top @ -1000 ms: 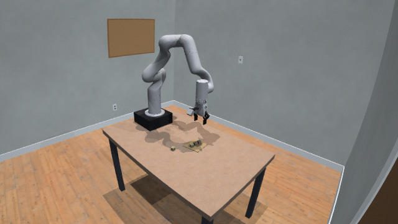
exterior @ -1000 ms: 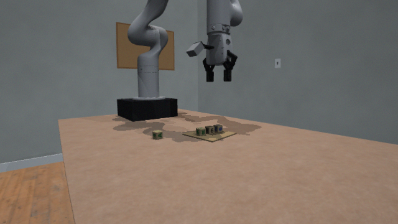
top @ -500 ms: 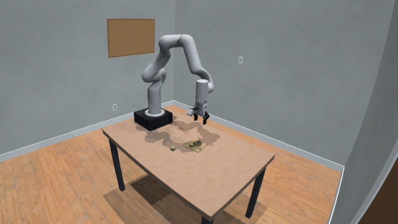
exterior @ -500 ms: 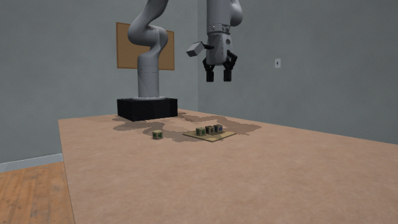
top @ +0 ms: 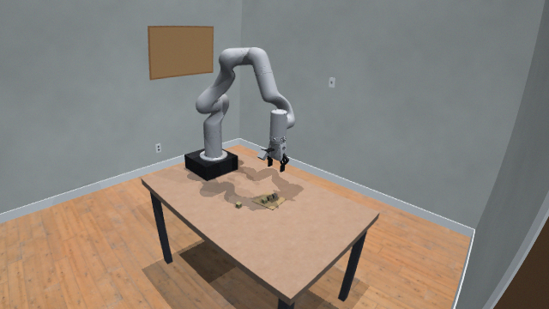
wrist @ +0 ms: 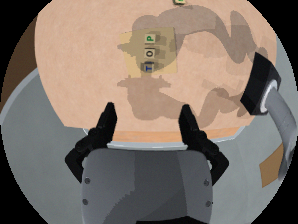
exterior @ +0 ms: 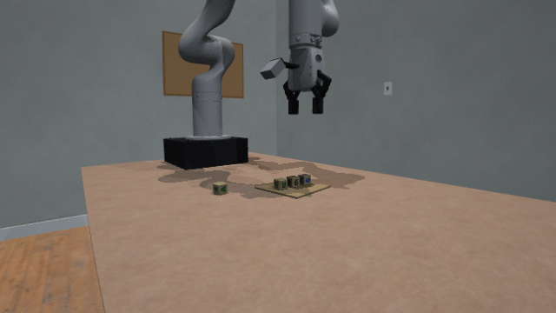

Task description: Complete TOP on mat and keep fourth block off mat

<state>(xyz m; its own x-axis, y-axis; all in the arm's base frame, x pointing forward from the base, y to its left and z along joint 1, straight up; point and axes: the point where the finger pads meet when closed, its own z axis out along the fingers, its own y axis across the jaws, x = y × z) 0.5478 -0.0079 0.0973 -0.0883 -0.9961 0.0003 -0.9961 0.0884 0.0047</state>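
High above the table (top: 300,240), the claw (exterior: 306,105) hangs spread wide, grasping nothing. Three blocks (exterior: 293,181) sit in a row on the mat (exterior: 300,191); the fourth block (exterior: 220,188) lies off it at nine o'clock.

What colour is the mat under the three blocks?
Tan, like cardboard: the mat shows best in the exterior view.

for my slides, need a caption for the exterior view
Open gripper hangs high above three lettered blocks on the mat; a fourth block sits off it.
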